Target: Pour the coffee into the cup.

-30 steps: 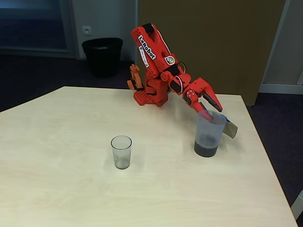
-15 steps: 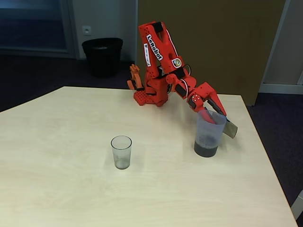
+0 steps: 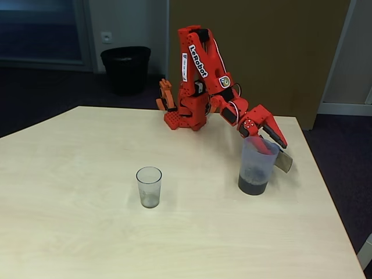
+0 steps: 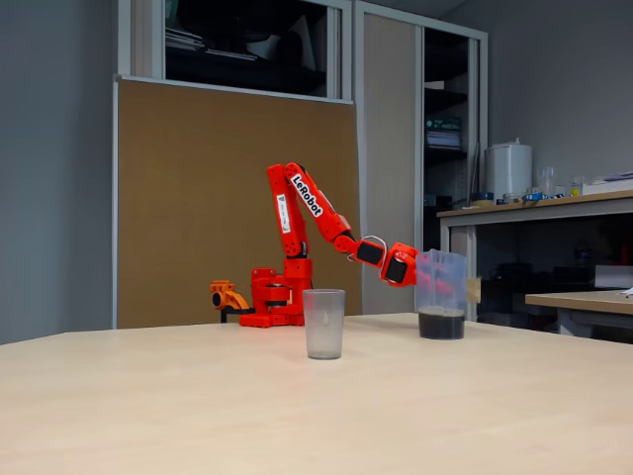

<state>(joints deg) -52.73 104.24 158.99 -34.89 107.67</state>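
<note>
Red pincer (image 3: 272, 145) reaches down at the jug (image 3: 256, 165), one finger behind it, seen through the clear wall, and the other outside by the taped handle (image 3: 283, 160); whether it actually clamps the handle cannot be told. Coffee (image 3: 253, 184) sits low in the upright jug. Well to its left in both fixed views, the cup (image 3: 149, 186) stands alone on the table (image 3: 70, 174).

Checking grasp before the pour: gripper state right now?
Gripper: open, fingers spread around the jug handle, not yet clamped. Jug stands on the table, coffee inside.
</note>
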